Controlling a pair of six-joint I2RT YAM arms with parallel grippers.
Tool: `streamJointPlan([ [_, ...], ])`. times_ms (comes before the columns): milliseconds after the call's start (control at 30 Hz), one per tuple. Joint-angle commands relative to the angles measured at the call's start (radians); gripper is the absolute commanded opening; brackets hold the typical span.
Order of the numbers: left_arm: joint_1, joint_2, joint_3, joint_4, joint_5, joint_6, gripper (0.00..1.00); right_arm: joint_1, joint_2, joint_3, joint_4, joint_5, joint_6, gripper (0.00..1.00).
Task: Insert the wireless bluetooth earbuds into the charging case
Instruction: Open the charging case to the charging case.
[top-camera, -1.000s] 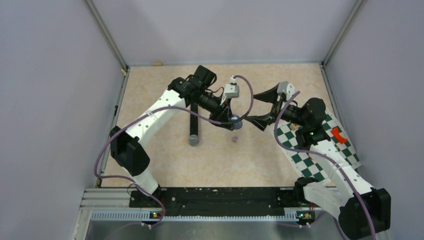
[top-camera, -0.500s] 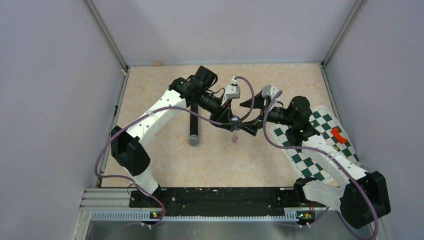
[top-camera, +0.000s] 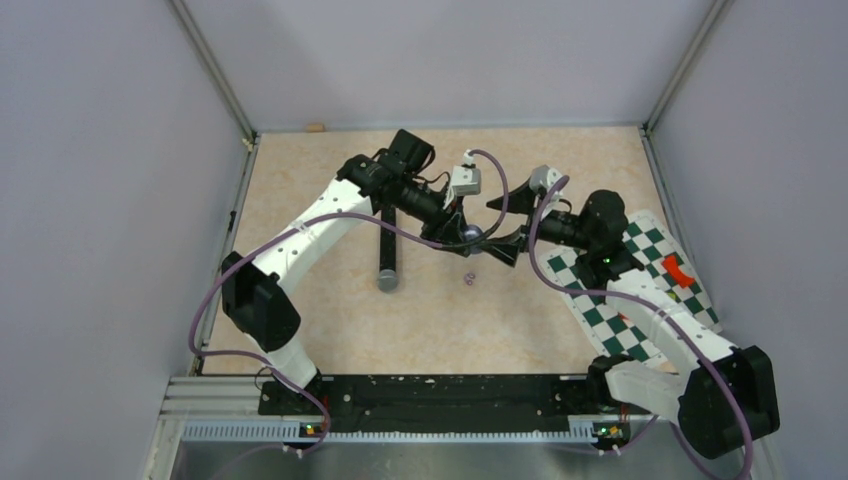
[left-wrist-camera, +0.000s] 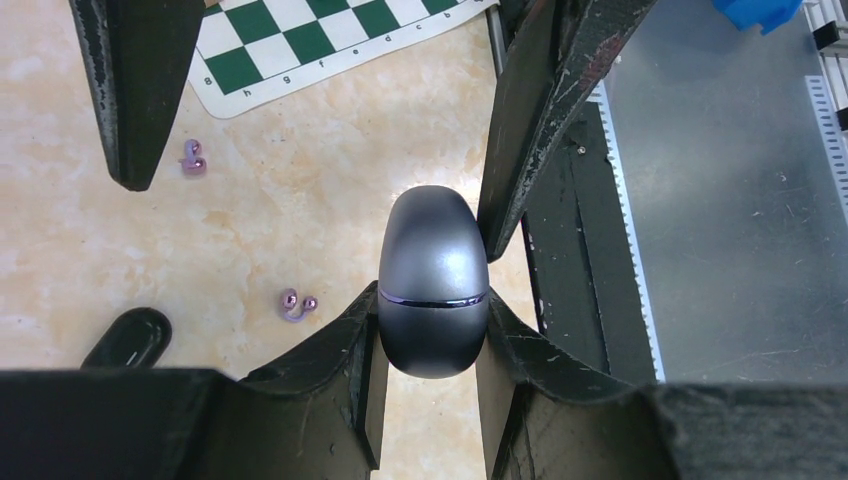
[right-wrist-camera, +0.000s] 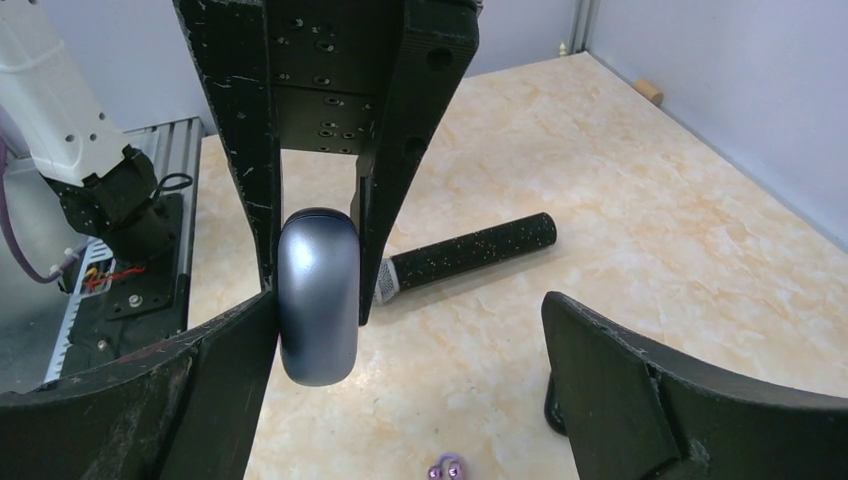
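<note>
Arms (top-camera: 300, 235) angled inward | left tool (left-wrist-camera: 432, 305) clamps case (left-wrist-camera: 433, 250) | right tool (right-wrist-camera: 410, 300) spread

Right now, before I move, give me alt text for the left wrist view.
The left gripper clamps a closed grey charging case; the right gripper stands open around it. Two purple earbuds lie on the table beyond.

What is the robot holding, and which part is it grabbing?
The left gripper holds the grey charging case, pinched by its two sides between the jaws. The right gripper is open around it, gripping nothing.
</note>
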Motion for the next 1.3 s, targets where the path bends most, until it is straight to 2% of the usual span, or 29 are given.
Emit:
streamJointPlan([
  [0,-0.007,-0.048,0.008,-0.043,0.063,0.009,0.0,-0.046,-0.013,0.043,0.017,0.056,-0.021,0.99],
  [300,-0.008,-0.046,0.005,-0.041,0.064,0.009,0.0,-0.066,-0.051,0.046,0.006,0.082,-0.04,0.99],
  [633,-0.007,-0.04,0.008,-0.042,0.052,0.009,0.0,-0.072,-0.122,0.055,0.008,-0.011,-0.015,0.99],
  [733,-0.007,-0.043,0.011,-0.04,0.042,0.009,0.0,-0.088,-0.136,0.087,-0.058,-0.03,-0.034,0.99],
  [833,-0.006,-0.049,0.011,-0.039,0.029,0.01,0.0,-0.11,-0.127,0.099,-0.085,-0.013,-0.054,0.99],
  [1000,0.007,-0.073,-0.007,-0.024,0.024,0.003,0.0,-0.184,-0.048,0.129,-0.105,0.009,0.003,0.99],
  [1167,0.023,-0.113,-0.042,0.007,0.016,-0.014,0.0,-0.256,0.114,0.249,-0.301,0.069,-0.063,0.91],
  [1267,0.03,-0.133,-0.062,0.024,0.019,-0.019,0.0,-0.28,0.206,0.323,-0.519,0.061,-0.296,0.78],
])
